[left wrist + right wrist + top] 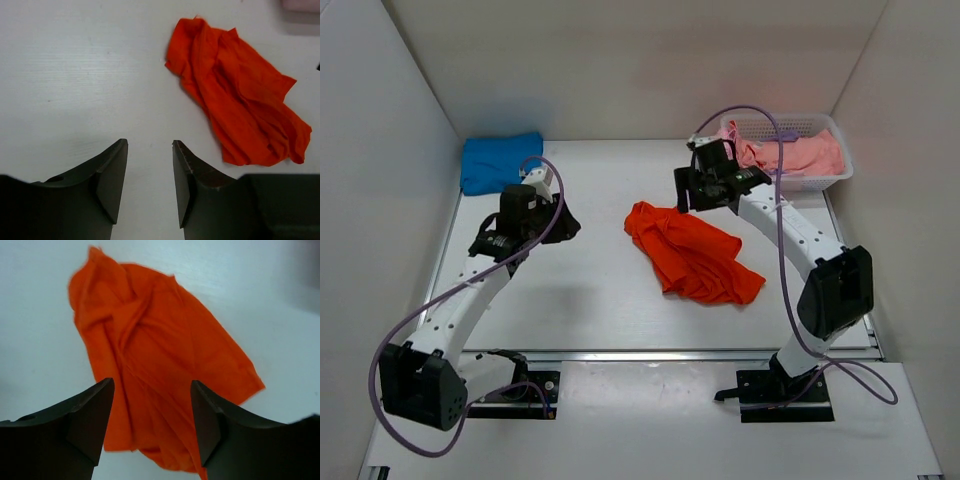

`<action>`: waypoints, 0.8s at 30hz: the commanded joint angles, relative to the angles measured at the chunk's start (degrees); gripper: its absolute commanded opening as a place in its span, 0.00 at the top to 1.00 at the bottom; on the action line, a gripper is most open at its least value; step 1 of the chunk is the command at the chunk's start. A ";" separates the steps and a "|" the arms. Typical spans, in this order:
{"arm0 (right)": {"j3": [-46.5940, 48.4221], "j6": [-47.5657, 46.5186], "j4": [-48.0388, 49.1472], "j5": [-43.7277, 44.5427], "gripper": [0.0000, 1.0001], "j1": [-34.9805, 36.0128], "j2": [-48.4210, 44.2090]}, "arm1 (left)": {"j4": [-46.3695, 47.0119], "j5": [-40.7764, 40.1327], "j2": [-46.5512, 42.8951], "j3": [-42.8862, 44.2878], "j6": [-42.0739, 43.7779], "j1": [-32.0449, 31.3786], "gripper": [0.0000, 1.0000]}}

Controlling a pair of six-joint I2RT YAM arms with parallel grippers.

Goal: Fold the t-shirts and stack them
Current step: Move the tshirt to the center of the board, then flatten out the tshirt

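A crumpled orange-red t-shirt (692,254) lies on the white table near the middle; it also shows in the left wrist view (235,90) and the right wrist view (150,350). A folded bright blue t-shirt (500,161) lies at the back left. Pink t-shirts (798,152) fill the white basket (840,172) at the back right. My left gripper (565,222) is open and empty over bare table, left of the orange shirt (149,145). My right gripper (682,192) is open and empty, held above the orange shirt's far end (151,382).
White walls enclose the table on the left, back and right. The arm bases stand at the near edge. Purple cables loop from both arms.
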 commanded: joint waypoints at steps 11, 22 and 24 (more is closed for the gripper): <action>-22.19 -0.30 7.06 2.17 0.49 0.47 -9.04 | 7.41 2.45 9.54 -4.45 -2.85 -4.06 0.50; -16.32 1.46 18.13 -0.65 0.43 5.56 1.76 | 6.89 1.92 9.54 -5.94 -2.06 -2.05 0.50; -13.33 2.24 18.57 -1.88 0.41 5.82 4.66 | 6.81 1.74 9.54 -6.03 -1.62 -1.78 0.49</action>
